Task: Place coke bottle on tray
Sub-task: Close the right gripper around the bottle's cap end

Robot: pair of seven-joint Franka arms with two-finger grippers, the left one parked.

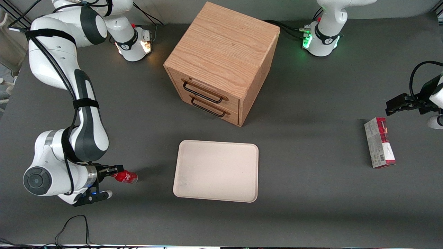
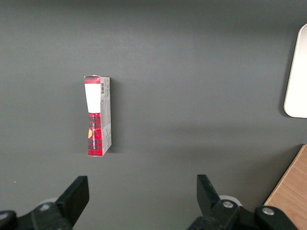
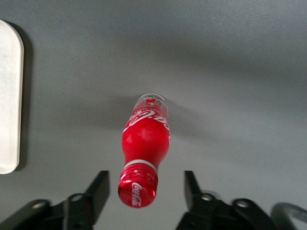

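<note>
The right arm's black pincer hangs wide open astride the cap of the small glossy red coke bottle, standing on the dark counter at nine o'clock from the cream rectangular tray; closing on the narrow cap could tip it.

Upright red coke bottle beside empty cream tray, apart.

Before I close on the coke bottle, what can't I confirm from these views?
- Front view: the arm's wrist covers the cap end of the coke bottle; contact with the gripper can't be judged there.
- Right wrist view: the open gripper straddles the cap, but its height above the table is unclear.
- Both wrist views: the tray is cut off by the picture edge.
- Front view: the cabinet drawers are shut, contents hidden.
</note>
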